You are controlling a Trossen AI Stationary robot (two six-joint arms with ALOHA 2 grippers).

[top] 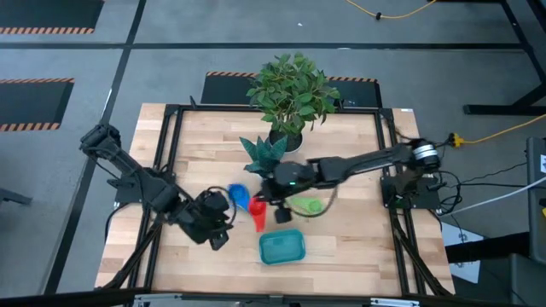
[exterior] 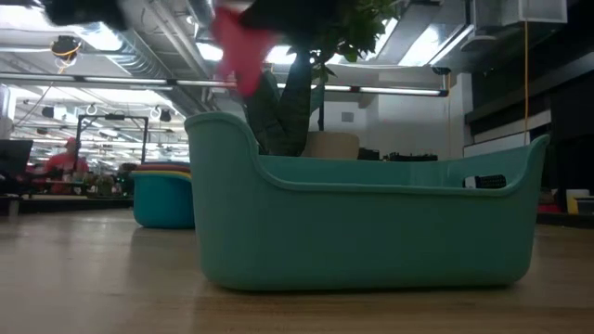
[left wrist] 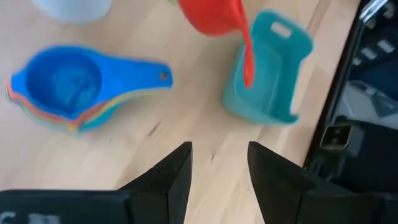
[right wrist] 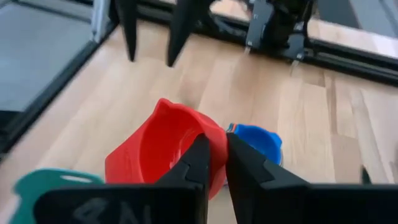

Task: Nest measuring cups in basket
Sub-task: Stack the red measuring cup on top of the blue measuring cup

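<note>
Table point(top: 341, 145): light wood, centre of the high view, a potted plant point(top: 290, 94) at its upper edge.
Basket point(top: 281, 247): teal, low centre of the high view, empty as far as can be seen; long axis runs left-right.
Blue stack point(top: 238, 194): several nested cups left of centre, handle pointing right in the left wrist view.
Green cup point(top: 309, 205): lies right of centre, just beside the right arm.
Red cup point(right wrist: 163, 149): lifted off the table (rim pinched), just above and left of the basket; handle hangs down toward the lower frame edge.
Right gripper point(right wrist: 212, 163): clamped on the red cup's wall.
Left gripper point(left wrist: 217, 168): fingers apart, holding nothing, lower left.
Risk: the thin rim grip may let the cup swing or slip; the dangling handle could catch the basket wall.
</note>
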